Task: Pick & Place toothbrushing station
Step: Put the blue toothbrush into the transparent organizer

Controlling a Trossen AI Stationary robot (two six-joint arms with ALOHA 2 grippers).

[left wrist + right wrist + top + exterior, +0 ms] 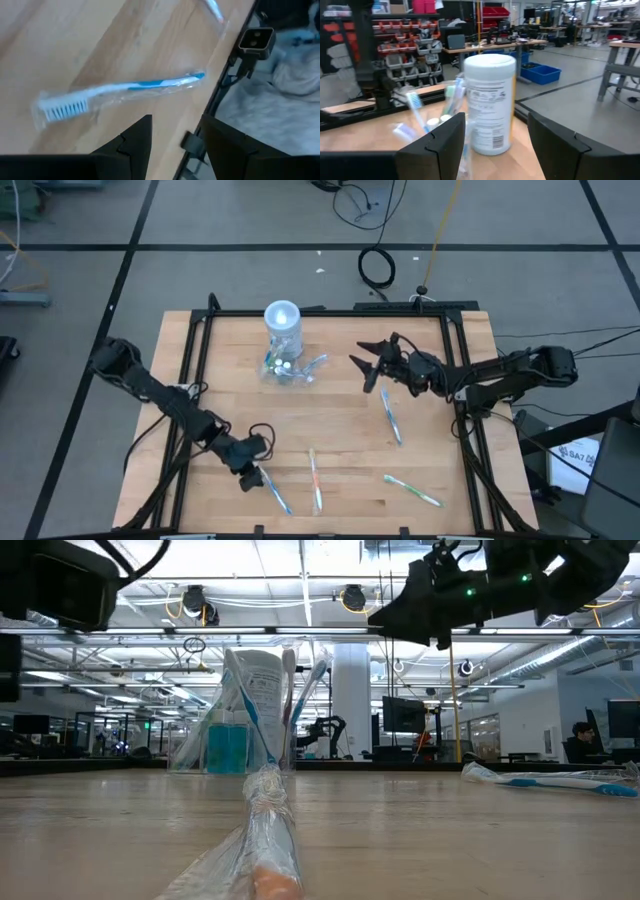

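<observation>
The toothbrushing station [283, 348] stands on the table's far middle: a tall white cylinder with a pale round top [282, 314] and a low clear tray part [298, 371] holding toothbrushes and small tubes. It also shows in the right wrist view [490, 102] and the low view [255, 710]. My right gripper [360, 370] is open and empty, lifted above the table to the station's right, its fingers pointing at it [492, 150]. My left gripper [250, 477] is open and empty near the front left, just above a wrapped blue toothbrush [120, 92].
Several wrapped toothbrushes lie loose on the wood: one right of centre [390, 420], one at the front middle [315, 480], one at the front right [412, 490], one by my left gripper [275, 494]. A black frame [455, 380] borders the table.
</observation>
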